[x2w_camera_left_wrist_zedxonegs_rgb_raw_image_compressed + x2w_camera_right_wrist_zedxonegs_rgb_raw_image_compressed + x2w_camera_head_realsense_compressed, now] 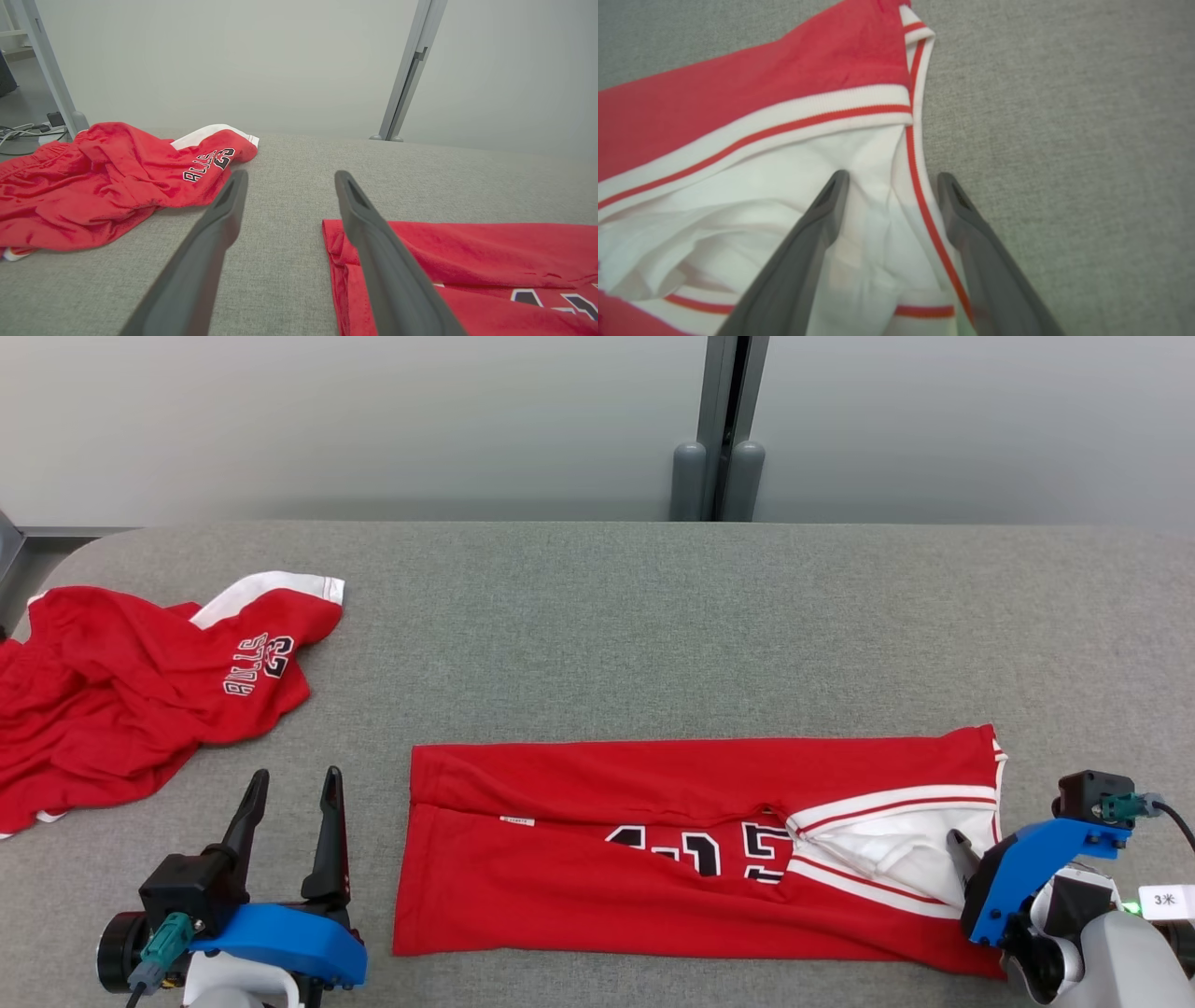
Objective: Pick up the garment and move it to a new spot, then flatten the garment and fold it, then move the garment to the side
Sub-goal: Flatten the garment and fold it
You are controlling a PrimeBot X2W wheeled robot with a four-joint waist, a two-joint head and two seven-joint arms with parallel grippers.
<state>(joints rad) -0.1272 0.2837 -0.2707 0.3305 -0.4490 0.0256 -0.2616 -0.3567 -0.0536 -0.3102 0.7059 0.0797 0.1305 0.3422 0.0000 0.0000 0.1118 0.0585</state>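
the folded red jersey with white trim (pixel 579 877) lies near the front edge of the grey fabric table (pixel 653 616). the right gripper (pixel 889 179), spread wide and empty, straddles its trim; the left gripper (pixel 291 782) gapes empty. crumpled red shorts (pixel 121 700) lie at the left edge.

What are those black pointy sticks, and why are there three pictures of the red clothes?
The sticks are the fingers of a robot's two hands, each called a tool. The robot has three cameras. One sits on its head and looks down at a grey table. There you see the left tool at the lower left and the right tool at the lower right. The other two cameras ride on the wrists and look along the fingers. On the table lies a red jersey, folded into a long strip, with black numbers. Beside it lies a crumpled pair of red Bulls shorts. Both tools are open and hold nothing. The right one hangs over the jersey's white-trimmed end.
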